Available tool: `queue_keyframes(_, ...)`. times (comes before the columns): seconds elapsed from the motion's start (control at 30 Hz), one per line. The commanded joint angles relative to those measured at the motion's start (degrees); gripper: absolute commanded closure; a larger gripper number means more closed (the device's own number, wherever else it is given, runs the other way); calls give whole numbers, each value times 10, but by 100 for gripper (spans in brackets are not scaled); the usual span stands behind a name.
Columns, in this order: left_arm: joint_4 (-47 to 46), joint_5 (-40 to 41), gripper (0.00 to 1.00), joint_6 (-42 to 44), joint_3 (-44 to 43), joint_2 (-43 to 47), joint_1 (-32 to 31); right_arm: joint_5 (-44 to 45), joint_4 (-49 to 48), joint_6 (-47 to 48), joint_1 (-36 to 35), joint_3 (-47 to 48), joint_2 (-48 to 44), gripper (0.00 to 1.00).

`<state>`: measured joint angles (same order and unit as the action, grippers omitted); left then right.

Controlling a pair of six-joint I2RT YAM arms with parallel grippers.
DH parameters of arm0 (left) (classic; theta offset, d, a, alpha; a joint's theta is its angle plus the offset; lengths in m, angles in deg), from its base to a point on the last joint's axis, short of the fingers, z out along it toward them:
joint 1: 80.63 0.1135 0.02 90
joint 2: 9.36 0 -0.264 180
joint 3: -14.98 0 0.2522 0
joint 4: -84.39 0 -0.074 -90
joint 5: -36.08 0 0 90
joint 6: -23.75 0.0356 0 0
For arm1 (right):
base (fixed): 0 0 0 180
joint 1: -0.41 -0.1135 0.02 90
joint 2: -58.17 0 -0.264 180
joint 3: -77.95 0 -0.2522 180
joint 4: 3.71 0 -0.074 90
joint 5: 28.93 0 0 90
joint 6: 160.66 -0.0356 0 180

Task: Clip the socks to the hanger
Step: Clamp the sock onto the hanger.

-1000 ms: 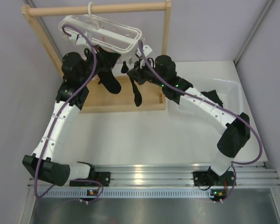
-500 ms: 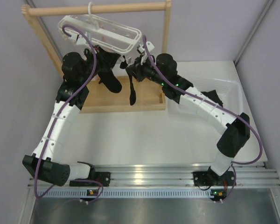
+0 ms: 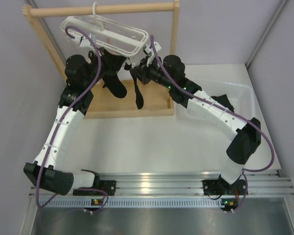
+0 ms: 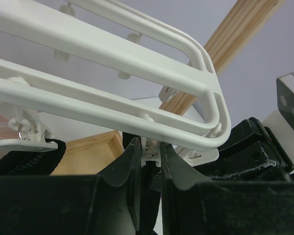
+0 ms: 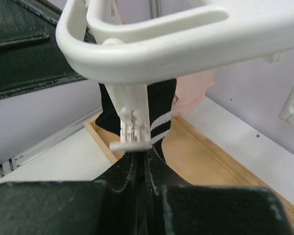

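Sock dangles limp and light from your tightly pinched right fingers; left fingers nip a clip on the hanger. Offer the clip only the fabric's top edge.

The left arm and right arm: white link shells between black joint housings, each traced by a purple cable. Green lights dot the right forearm. Matte black tapered fingers.
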<state>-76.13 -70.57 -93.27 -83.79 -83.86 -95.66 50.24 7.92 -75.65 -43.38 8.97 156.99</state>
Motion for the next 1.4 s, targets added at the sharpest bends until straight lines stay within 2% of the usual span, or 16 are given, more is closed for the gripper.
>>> queue_keyframes(0.0, 4, -17, 100, -11, 2, 13, 1, -9, -45, -12, -12, 43, 8, 100)
queue_keyframes(0.4, 8, -14, 98, -21, 8, 14, 1, -17, -60, -18, -12, 55, 8, 100)
queue_keyframes(0.53, 11, -8, 87, -21, 6, 15, 1, -25, -61, -15, -12, 56, 10, 100)
queue_keyframes(0.7, 23, -1, 67, -15, 0, 17, 3, -24, -60, -7, -12, 51, 9, 100)
queue_keyframes(0.8, 26, 3, 59, -12, 0, 22, 5, -21, -60, -5, -12, 49, 9, 100)
queue_keyframes(0.87, 28, 5, 57, -10, -1, 24, 8, -19, -61, -4, -13, 50, 10, 100)
queue_keyframes(0.97, 21, -6, 47, -11, 0, 30, 11, -17, -63, -4, -12, 51, 13, 100)
queue_keyframes(1.03, 15, -13, 33, -12, 2, 40, 11, -16, -64, -3, -12, 54, 13, 100)
queue_keyframes(1.13, 11, -11, 20, -9, 1, 50, 12, -14, -64, -1, -11, 59, 15, 100)
queue_keyframes(1.27, 24, -1, 18, -8, -1, 59, 24, -16, -62, -2, -11, 63, 15, 98)
queue_keyframes(1.3, 28, -1, 18, -10, -2, 63, 27, -17, -60, -1, -11, 61, 15, 91)
queue_keyframes(1.37, 30, -7, 18, -18, 4, 67, 40, -17, -57, 3, -11, 55, 9, 83)
